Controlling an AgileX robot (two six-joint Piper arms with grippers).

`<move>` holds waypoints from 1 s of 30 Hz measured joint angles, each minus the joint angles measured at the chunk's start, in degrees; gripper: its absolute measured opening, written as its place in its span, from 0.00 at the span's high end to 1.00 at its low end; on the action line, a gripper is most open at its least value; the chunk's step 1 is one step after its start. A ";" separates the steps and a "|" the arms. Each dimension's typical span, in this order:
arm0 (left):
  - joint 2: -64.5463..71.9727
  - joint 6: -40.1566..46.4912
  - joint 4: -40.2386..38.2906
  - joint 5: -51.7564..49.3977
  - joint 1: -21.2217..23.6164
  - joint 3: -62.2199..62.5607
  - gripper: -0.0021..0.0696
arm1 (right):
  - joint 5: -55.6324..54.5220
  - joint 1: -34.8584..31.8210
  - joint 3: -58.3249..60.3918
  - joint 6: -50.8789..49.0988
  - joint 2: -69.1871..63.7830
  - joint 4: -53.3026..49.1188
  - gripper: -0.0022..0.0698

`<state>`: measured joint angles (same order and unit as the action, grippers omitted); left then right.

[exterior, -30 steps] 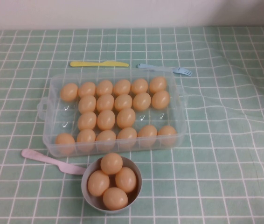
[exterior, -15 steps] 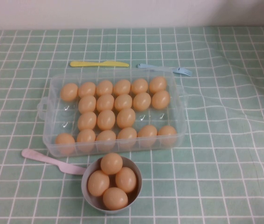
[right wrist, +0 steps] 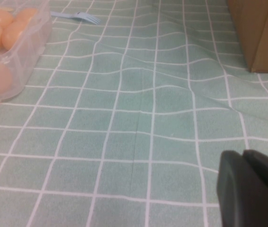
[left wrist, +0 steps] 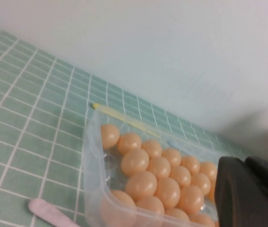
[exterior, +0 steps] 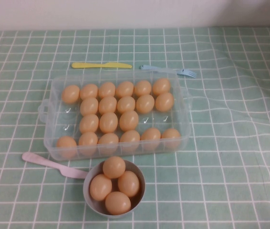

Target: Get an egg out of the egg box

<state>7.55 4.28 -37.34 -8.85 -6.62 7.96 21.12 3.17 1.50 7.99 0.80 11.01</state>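
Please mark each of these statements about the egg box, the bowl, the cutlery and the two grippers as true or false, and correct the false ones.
1. The grey bowl holds four eggs. True.
2. Every seat in the egg box is filled. False: several seats are bare.
3. The yellow knife lies inside the egg box. False: it lies on the cloth beyond it.
4. The left gripper is shut and holds nothing. True.
5. The right gripper grips the blue fork. False: it is over bare cloth, apart from the fork.

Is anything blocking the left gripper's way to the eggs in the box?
Nothing visible does. The egg box has no lid and its eggs lie exposed. The left gripper, shut, hangs off the box's left; the right gripper is well clear.
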 joint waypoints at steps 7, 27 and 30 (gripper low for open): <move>19.19 2.11 6.69 -17.87 0.00 17.92 0.98 | 0.00 0.00 0.00 0.00 0.00 0.00 0.99; 67.72 15.02 17.29 -41.43 -0.61 54.54 0.98 | 0.00 0.00 0.00 0.00 0.00 0.12 0.99; 73.83 15.12 20.00 -43.79 -3.35 60.03 0.98 | 0.00 0.00 0.00 0.00 0.00 0.12 0.99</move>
<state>81.38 19.40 -17.34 -52.65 -9.97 67.98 21.12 3.17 1.50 7.99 0.80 11.13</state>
